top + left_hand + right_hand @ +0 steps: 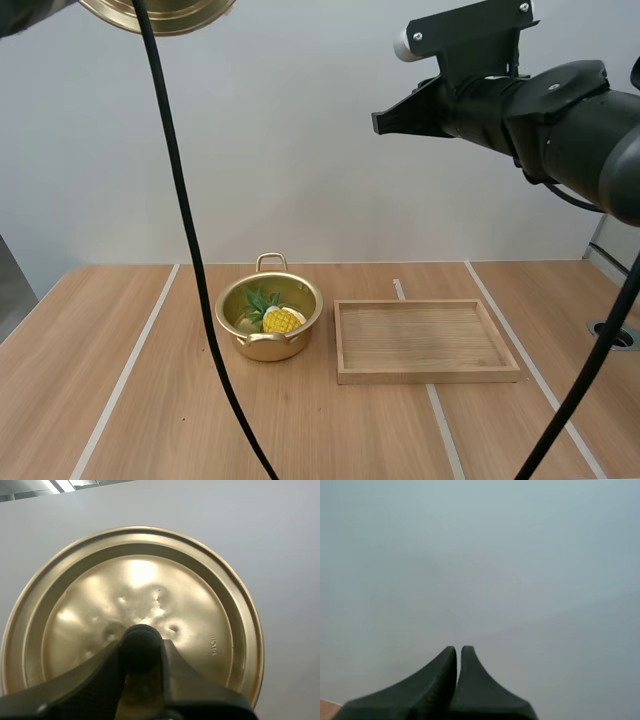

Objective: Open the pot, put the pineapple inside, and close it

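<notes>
A gold pot [268, 318] stands lidless on the table, left of centre, with the yellow pineapple [281, 319] and its green leaves lying inside. The gold lid [160, 14] hangs high above the table's left side. In the left wrist view the lid [135, 605] faces me, and my left gripper [141, 647] is shut on its black knob [141, 645]. My right gripper [380, 121] is raised high at the right, pointing left toward the wall; its fingers [442, 680] lie together with nothing between them.
A shallow wooden tray [425, 340] lies just right of the pot, with nothing in it. Pale lines run across the wooden tabletop [120, 400]. A round hole [615, 333] sits near the table's right edge.
</notes>
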Controlling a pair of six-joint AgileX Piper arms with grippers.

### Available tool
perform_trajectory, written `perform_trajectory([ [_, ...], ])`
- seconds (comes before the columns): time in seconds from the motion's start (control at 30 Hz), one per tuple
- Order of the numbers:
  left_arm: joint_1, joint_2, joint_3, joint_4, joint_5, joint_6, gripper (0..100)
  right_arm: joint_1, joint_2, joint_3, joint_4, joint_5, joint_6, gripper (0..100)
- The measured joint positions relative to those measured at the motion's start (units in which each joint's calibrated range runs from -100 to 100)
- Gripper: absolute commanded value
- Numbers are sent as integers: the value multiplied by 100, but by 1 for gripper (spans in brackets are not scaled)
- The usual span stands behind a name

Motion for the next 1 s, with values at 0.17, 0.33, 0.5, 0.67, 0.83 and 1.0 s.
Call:
perform_trajectory([
  [0.17,0,0,0,0,0,0,0,-15,-283,0,0,0,226,0],
  [0.33,0,0,0,0,0,0,0,-57,-577,0,-13,389,594,0],
  [0.5,0,0,0,0,0,0,0,-84,-811,78,-428,742,983,0],
  [0.67,0,0,0,0,0,0,0,-84,-1052,520,-1402,781,1564,0],
  [0.83,0,0,0,0,0,0,0,-84,-1478,1120,-2151,699,2100,0],
  [1.0,0,0,0,0,0,0,0,-84,-2097,1665,-2306,351,2277,0],
])
